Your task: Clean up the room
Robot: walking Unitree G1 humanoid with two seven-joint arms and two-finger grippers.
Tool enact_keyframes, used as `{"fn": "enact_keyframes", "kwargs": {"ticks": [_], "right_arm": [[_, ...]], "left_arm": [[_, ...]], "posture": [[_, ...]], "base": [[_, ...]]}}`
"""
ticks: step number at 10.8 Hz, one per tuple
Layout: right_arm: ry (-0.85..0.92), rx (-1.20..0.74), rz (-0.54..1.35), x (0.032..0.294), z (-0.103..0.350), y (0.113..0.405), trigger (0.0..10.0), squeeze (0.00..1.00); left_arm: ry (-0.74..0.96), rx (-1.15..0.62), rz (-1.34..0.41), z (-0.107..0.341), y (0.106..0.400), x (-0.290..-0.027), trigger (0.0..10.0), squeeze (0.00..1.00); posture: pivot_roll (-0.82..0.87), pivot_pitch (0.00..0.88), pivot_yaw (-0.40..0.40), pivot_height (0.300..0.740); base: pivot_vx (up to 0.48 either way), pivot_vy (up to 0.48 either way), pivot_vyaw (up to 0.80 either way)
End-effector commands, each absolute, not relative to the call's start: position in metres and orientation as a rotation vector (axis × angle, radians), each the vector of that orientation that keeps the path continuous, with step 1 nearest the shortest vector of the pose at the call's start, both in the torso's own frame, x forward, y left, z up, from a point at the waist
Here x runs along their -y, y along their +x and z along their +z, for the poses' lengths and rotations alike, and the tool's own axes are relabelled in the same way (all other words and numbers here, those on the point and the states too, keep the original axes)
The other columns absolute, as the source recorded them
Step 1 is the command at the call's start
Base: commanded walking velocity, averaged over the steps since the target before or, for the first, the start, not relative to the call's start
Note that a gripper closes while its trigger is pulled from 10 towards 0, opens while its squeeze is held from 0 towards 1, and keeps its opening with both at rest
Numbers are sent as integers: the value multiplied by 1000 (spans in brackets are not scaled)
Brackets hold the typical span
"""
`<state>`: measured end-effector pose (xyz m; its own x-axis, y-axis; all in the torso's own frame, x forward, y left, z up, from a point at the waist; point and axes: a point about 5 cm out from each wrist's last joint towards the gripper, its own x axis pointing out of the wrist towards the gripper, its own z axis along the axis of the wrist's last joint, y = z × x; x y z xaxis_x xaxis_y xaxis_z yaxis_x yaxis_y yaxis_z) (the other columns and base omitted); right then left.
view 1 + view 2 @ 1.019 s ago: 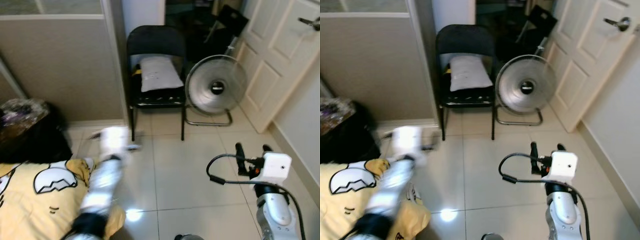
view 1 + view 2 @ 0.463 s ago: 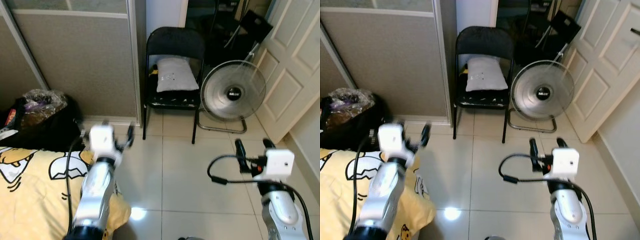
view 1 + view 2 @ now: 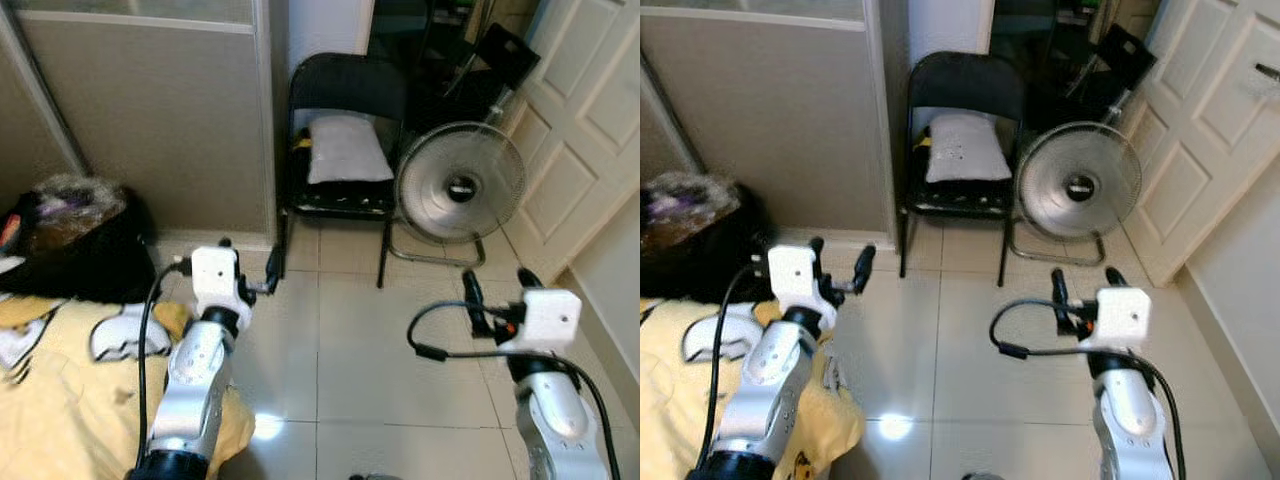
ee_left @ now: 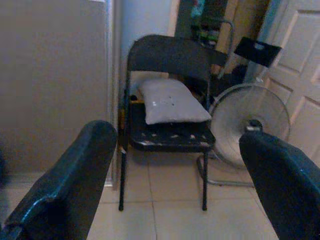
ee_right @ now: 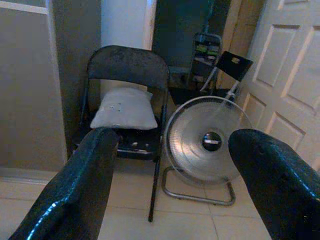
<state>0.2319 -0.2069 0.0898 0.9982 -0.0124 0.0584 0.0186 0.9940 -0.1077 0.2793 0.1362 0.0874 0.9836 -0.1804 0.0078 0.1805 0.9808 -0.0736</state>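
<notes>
Head views: left gripper (image 3: pixel 248 268) raised over the tiled floor (image 3: pixel 350 350), fingers spread, empty. Yellow blanket (image 3: pixel 60 390) lies just beside and below its arm; a dark bag (image 3: pixel 75 245) sits beyond the blanket, against the partition wall (image 3: pixel 150 110). Right gripper (image 3: pixel 497 290) raised, fingers spread, empty.

Left wrist view: black folding chair (image 4: pixel 167 100) with grey cushion (image 4: pixel 170 102) stands ahead, between the fingers.

Right wrist view: round fan (image 5: pixel 207 140) ahead beside the chair; white door (image 5: pixel 285 85) beyond it.
</notes>
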Motion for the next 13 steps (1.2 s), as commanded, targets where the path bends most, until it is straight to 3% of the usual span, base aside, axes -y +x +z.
{"fn": "enact_keyframes", "kwargs": {"ticks": [1, 5, 9, 13], "right_arm": [[-123, 23, -31, 212, 85, 231, 10000, 0], [-120, 32, -32, 214, 84, 230, 10000, 0], [-123, 62, -31, 213, 88, 235, 10000, 0], [-136, 45, -31, 214, 86, 235, 10000, 0]], "left_arm": [[-70, 12, -218, 92, 280, -130, 10000, 0], [-47, -3, -255, 89, 281, -122, 10000, 0], [-46, 24, -342, 92, 278, -109, 10000, 0], [-71, 9, -316, 90, 284, -111, 10000, 0]], "posture": [[-120, 0, -30, 740], [-134, 0, -21, 732], [-133, 0, -21, 732], [-144, 0, -21, 732]], "base": [[0, 0, -700], [0, 0, -500], [0, -480, 0], [0, -360, -552]]}}
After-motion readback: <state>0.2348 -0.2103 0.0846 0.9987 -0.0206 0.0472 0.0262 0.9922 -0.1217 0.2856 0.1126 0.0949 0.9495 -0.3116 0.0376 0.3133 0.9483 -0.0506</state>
